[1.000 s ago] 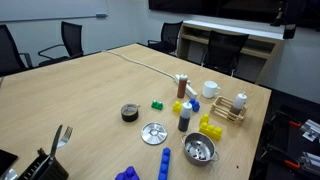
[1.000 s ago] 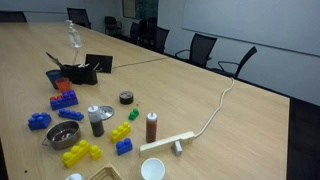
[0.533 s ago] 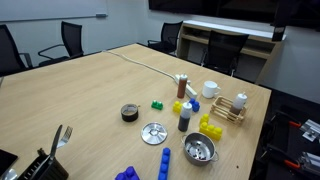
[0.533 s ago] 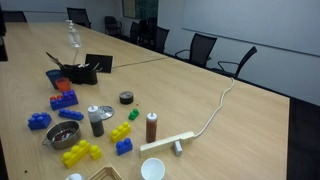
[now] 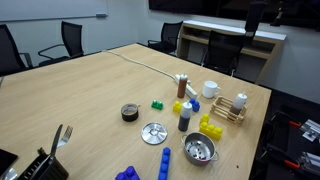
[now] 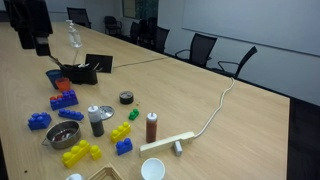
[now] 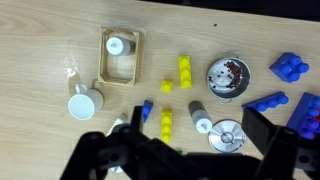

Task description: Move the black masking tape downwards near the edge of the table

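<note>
Exterior views both: my arm swung in high since half-second ago. gripper [image 5: 254, 30] raised well above table [image 5: 80, 85], jaws apart, empty. black masking tape [image 5: 129, 113] lies flat mid-table, near silver disc [image 5: 153, 132].

Exterior views oblique over the table [image 5: 60, 90] from different sides, wrist view straight down

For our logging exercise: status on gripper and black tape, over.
Gripper open, empty, high above. Black masking tape untouched on table. Silver disc close by.
</note>
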Controlling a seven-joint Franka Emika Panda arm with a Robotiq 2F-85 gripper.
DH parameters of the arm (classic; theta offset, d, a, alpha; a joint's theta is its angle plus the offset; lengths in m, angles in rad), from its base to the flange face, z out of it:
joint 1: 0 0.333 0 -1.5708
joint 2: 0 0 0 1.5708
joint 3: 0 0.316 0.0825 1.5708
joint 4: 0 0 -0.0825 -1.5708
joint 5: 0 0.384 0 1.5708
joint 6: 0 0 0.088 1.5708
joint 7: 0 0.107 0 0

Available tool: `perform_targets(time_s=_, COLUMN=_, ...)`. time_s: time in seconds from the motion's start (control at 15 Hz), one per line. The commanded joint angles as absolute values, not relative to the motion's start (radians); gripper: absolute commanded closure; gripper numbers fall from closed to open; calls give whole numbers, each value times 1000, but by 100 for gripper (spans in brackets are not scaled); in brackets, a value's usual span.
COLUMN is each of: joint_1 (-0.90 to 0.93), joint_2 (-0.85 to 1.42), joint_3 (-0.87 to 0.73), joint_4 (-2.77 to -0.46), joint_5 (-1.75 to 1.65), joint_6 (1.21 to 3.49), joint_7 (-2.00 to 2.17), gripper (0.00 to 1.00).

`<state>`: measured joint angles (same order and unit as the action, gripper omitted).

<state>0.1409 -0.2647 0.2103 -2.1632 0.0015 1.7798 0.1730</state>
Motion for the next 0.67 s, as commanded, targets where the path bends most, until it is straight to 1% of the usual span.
perform_targets(time_s=0.0, joint_1=147, joint_2=-264, joint_3=206, joint_4=-2160, joint_5=0, joint_6=1777, joint_7=174, gripper=0)
perform_targets(time_s=0.27, joint_1=147, joint_2=-264, joint_3=206, joint_4=-2159, joint_5=-1, joint_6=1777, joint_7=174, gripper=0)
perform_targets(time_s=0.47, joint_1=161, joint_2=-210, joint_3=211, joint_4=-2120, joint_5=11, joint_6=1812, joint_7=139, gripper=0)
perform_targets(time_s=0.6, joint_1=179, joint_2=-144, joint_3=212, joint_4=-2073, joint_5=24, joint_6=1879, joint_7=93, gripper=0)
